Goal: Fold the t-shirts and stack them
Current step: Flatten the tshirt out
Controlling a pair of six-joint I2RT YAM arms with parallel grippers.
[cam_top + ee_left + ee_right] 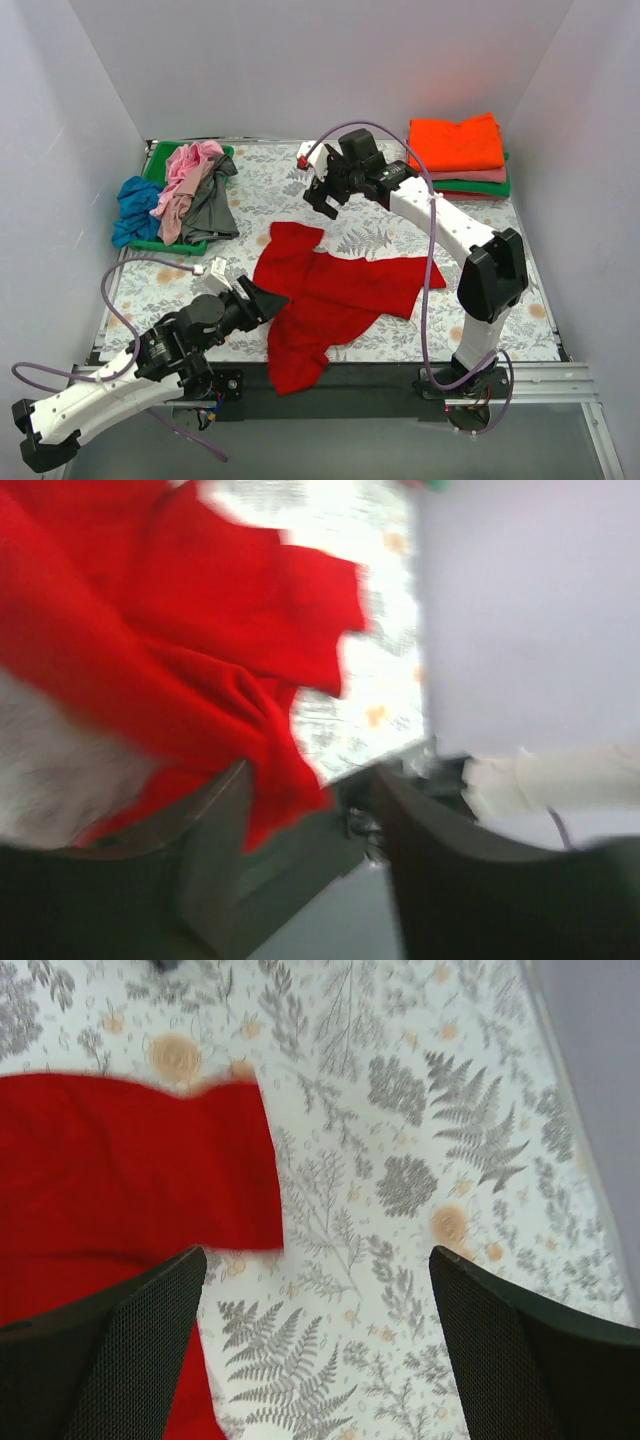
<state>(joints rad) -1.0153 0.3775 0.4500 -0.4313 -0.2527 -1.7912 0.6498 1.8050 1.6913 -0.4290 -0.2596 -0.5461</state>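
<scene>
Though rumpled, red t-shirt (330,290) near green tray (155,165)

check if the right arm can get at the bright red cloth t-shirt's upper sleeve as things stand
Probably yes: the right arm hangs just past that sleeve of the bright red cloth t-shirt, jaws wide open, only bare floral tablecloth between.

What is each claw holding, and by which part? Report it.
Right claw: nothing, open over the tablecloth. Left claw: jaws apart, above the edge of the red shirt, nothing between them.
</scene>
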